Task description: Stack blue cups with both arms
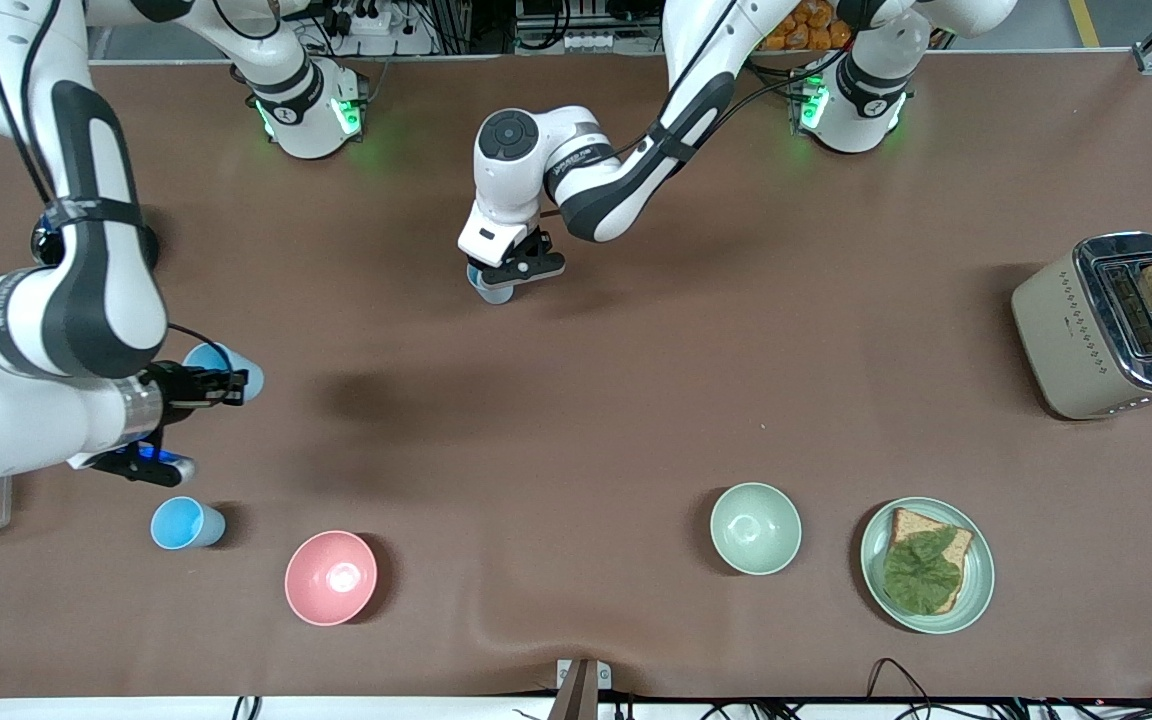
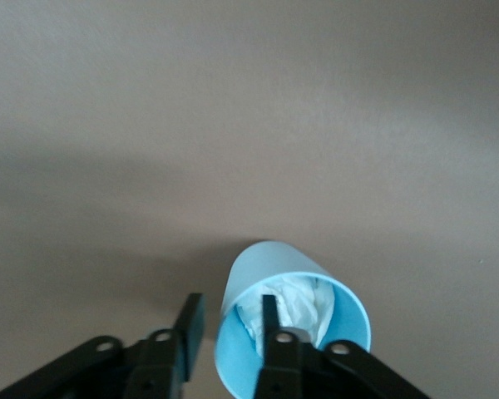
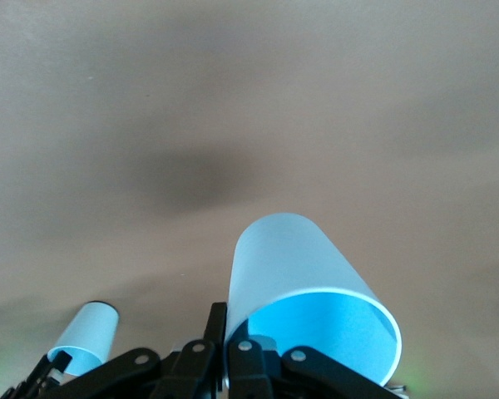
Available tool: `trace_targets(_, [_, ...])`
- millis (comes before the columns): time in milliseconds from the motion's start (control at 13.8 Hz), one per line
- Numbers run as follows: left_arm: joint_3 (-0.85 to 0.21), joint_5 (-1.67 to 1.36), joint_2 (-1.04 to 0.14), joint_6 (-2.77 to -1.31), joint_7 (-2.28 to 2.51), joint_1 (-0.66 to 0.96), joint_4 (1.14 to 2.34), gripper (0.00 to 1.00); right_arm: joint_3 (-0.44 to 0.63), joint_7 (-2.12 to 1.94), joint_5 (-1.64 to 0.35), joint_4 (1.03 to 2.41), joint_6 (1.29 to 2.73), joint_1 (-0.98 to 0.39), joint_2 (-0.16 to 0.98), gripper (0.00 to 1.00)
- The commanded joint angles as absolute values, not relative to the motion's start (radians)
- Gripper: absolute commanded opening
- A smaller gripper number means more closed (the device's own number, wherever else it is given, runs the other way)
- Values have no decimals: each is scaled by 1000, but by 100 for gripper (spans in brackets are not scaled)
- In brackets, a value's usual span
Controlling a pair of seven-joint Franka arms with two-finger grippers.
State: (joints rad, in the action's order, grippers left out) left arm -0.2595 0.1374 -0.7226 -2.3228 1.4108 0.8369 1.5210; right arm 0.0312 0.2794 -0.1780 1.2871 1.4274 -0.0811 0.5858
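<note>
My right gripper (image 1: 236,385) is shut on the rim of a sky-blue cup (image 1: 208,358) and holds it roughly upright above the table at the right arm's end. In the right wrist view the fingers (image 3: 218,320) pinch the wall of that cup (image 3: 291,258). My left gripper (image 1: 516,270) is open over a duller blue cup (image 1: 489,288) standing mid-table. In the left wrist view, the gripper (image 2: 230,306) has one finger inside this cup (image 2: 274,266), on white paper, and one outside. A third blue cup (image 1: 186,523) stands on the table near the pink bowl.
A pink bowl (image 1: 331,577), a pale green bowl (image 1: 756,528) and a plate (image 1: 876,560) with bread and a lettuce leaf sit along the table's near edge. A toaster (image 1: 1066,335) holding a bread slice stands at the left arm's end.
</note>
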Motion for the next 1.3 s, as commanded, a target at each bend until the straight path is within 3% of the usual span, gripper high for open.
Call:
trace_targets(0, [-247,170,-594,-2183,1422,819,1522,100,32,371,-196,1255,1410,-120,591,0])
trace_targets(507, [-247,215,-209,-1746,917,531,1526,100,35,739,-288,1224,1445,-299,597,0])
trace_targets(942, [-253,146,-69,-1667,537,174,1534,100,38,1098,-282,1265,1433,-602,586,0])
trace_targets(1232, [-242,106,-58,-1669,398,55,1537,100,35,1126,-293,1553,1546,-646,425,0])
